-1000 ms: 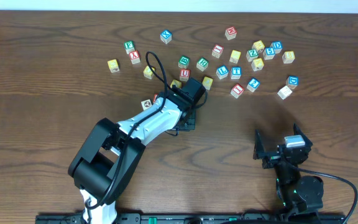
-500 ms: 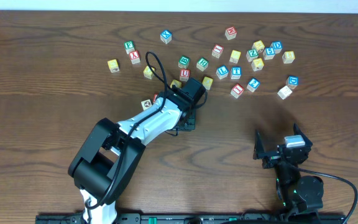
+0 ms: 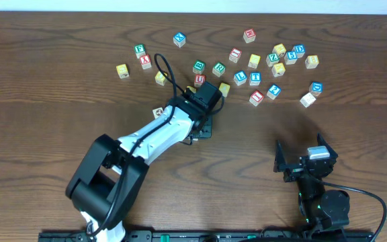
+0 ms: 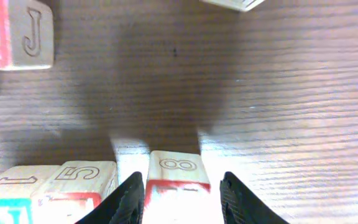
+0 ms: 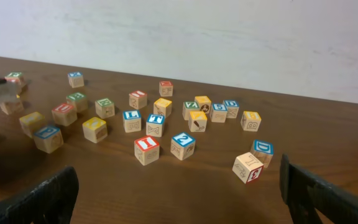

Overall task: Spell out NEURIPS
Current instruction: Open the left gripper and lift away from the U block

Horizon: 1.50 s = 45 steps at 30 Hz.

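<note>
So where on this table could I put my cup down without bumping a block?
Widest bare wood: the table's left end, beyond the yellow block. Another open strip lies below the blocks, between the left arm and the right arm. Crowded: top centre to right, around the blue T block, where cubes sit close together.

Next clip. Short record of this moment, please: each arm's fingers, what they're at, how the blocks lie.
left fingers: either side of a red-edged block, side reading 8; gap visible on one side
beside it: two blocks in line, sides reading 5 and 1
right fingers: wide open, empty, short of the blocks
scattered blocks: loose on the far half of the table
word: not readable here
</note>
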Available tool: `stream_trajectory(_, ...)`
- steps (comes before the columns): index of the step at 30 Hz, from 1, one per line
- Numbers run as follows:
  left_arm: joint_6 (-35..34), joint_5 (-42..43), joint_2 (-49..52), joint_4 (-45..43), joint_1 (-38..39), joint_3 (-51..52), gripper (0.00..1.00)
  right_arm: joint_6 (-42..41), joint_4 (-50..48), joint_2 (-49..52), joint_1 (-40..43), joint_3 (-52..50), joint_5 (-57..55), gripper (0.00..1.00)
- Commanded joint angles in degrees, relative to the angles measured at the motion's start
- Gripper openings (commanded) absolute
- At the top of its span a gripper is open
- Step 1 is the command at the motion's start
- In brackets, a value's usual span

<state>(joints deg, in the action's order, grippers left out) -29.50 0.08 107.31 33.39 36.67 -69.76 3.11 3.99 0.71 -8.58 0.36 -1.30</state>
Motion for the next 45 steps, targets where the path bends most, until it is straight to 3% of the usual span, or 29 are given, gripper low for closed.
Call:
stream_trajectory(1, 1.68, -0.70, -3.15, 0.20, 0.00, -0.09, 0.39, -0.74, 0.15, -0.22, 0.44, -0.04, -0.50, 0.99)
stream_trajectory(10, 2.60, -0.74, -9.22, 1.29, 0.00, -0.13, 0.40, -0.74, 0.17, -0.22, 0.44, -0.04, -0.50, 0.99)
stream_trajectory(12, 2.93, -0.76, -10.45, 1.64, 0.00, -0.13, 0.49, -0.74, 0.17, -0.22, 0.44, -0.04, -0.50, 0.99)
stream_trajectory(36, 2.93, -2.45, -13.46, 3.82, 0.00, -0.13, 0.52, -0.74, 0.17, -0.22, 0.44, -0.04, -0.50, 0.99)
stream_trajectory(45, 3.21, -2.34, -13.46, 3.82, 0.00, -0.13, 0.80, -0.72, 0.15, -0.22, 0.44, -0.04, -0.50, 0.99)
